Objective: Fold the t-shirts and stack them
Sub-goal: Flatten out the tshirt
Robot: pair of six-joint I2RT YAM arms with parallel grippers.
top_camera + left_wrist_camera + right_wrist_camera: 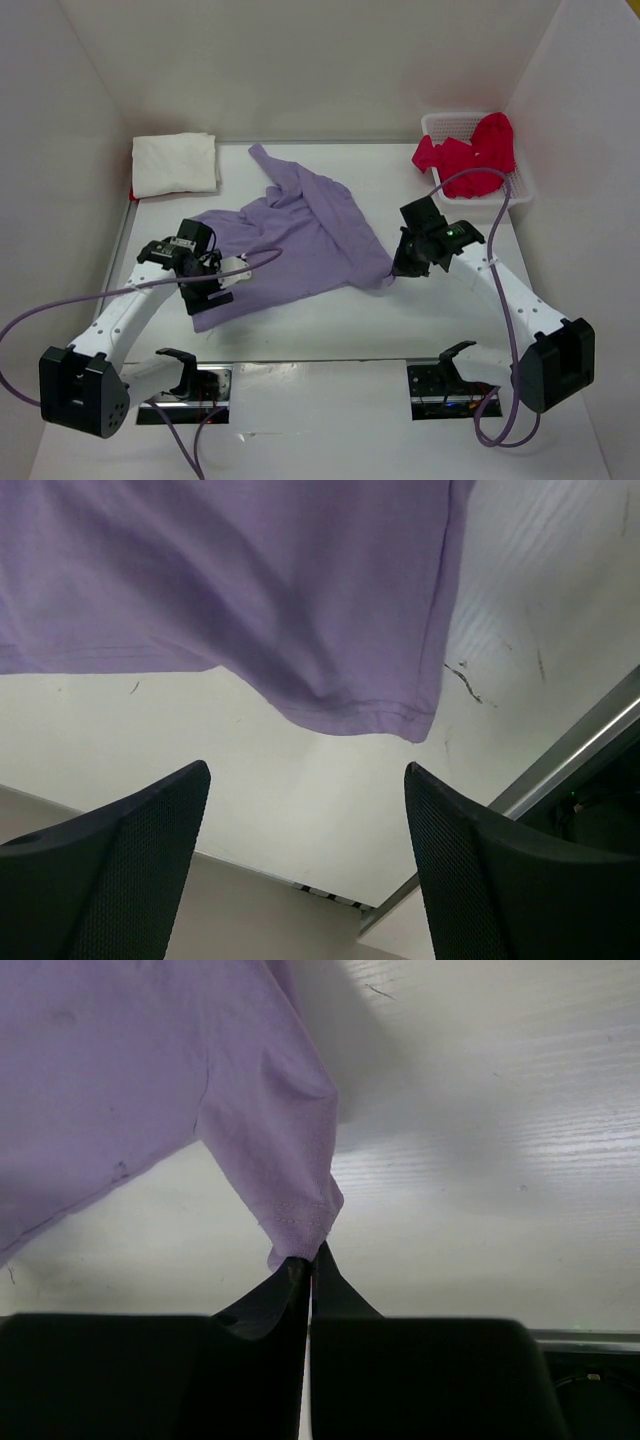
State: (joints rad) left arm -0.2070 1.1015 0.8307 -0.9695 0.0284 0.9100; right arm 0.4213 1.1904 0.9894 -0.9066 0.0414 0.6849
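Your left gripper (305, 772): fingers wide, hem of the soft lavender purple cloth t-shirt (250, 580) just beyond the tips, apart. Your right gripper (307, 1265): fingers pinched on its sleeve edge.

Left arm (130, 310) runs from its near-left base up and right, forearm slanted, wrist bent in toward the middle. Left gripper (226, 277) held low, pointing almost straight down, jaws spread wide. In the left wrist view both mesh-textured fingers (130, 860) stand well apart, nothing between them. Right arm (510, 300) runs from its near-right base up and left, wrist tipped down. Right gripper (397, 268) points down-left, jaws pressed together. In the right wrist view the two fingers (270, 1300) meet in a thin line, pinching a hem corner of the lavender t-shirt (300, 230) at the very tips
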